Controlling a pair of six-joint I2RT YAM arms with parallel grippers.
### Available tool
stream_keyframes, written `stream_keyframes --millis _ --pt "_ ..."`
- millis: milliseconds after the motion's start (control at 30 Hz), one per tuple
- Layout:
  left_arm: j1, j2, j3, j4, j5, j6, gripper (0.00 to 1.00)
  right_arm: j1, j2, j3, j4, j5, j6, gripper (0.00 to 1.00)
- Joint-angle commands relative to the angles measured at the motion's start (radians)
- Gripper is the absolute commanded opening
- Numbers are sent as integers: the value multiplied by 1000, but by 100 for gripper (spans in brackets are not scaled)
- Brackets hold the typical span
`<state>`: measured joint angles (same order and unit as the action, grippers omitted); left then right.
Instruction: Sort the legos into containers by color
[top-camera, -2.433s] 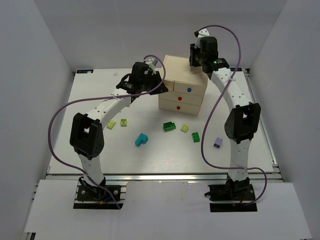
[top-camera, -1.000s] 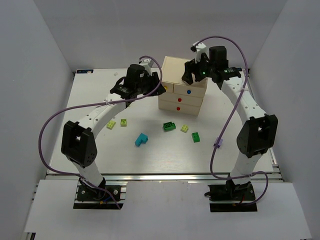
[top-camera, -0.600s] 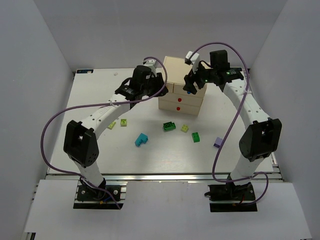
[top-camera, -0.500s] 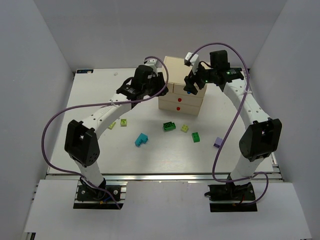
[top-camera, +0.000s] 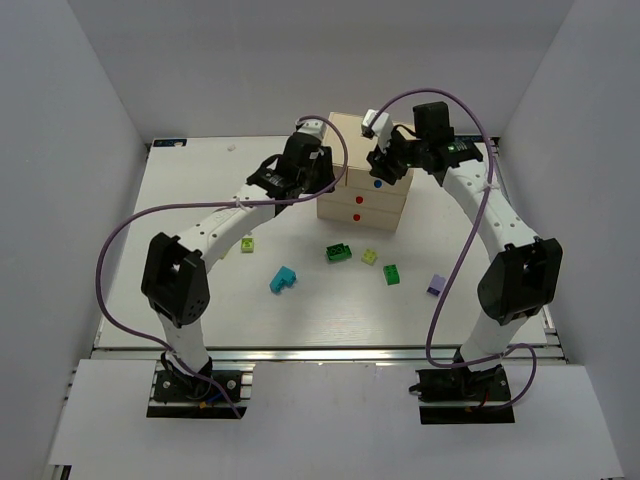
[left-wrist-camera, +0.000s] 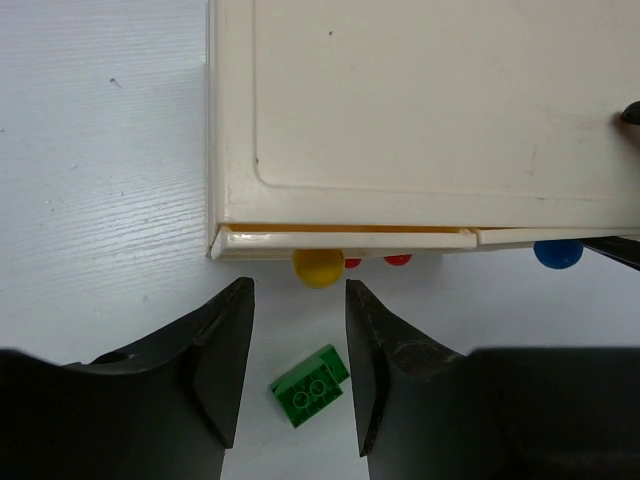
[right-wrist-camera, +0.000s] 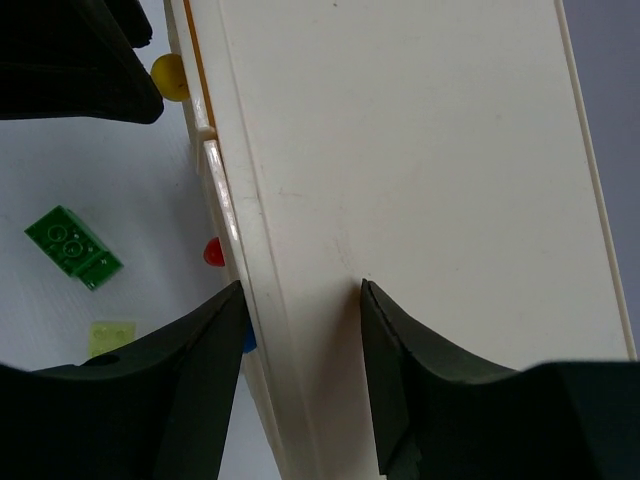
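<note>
The cream chest stands at the back middle of the table. My left gripper is open and empty at its front left. In the left wrist view my gripper has the yellow knob just ahead of its open fingertips, and a dark green lego lies on the table below. My right gripper is open; in the right wrist view my gripper straddles the chest's top front edge above the blue knob. Loose legos: cyan, dark green, lime, lavender.
The chest's other drawers show a blue knob and red knobs. White walls close in the table on three sides. Purple cables loop off both arms above the table.
My left gripper has stayed at the chest's yellow knob. My right gripper has come forward and left from behind the chest onto its top front edge. The legos have not moved.
</note>
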<state>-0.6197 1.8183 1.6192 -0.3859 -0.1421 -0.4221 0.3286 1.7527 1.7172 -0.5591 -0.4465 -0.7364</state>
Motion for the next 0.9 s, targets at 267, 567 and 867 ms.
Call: stream_keyframes --millis 267,567,867 --pt "-40 6 64 22 -80 16 47 44 34 -38 -76 45 -3 42" --pt "-60 27 65 28 -171 26 46 49 31 -47 -91 35 8 42" --pt "-60 45 62 47 -191 59 46 50 37 -38 -104 19 15 42"
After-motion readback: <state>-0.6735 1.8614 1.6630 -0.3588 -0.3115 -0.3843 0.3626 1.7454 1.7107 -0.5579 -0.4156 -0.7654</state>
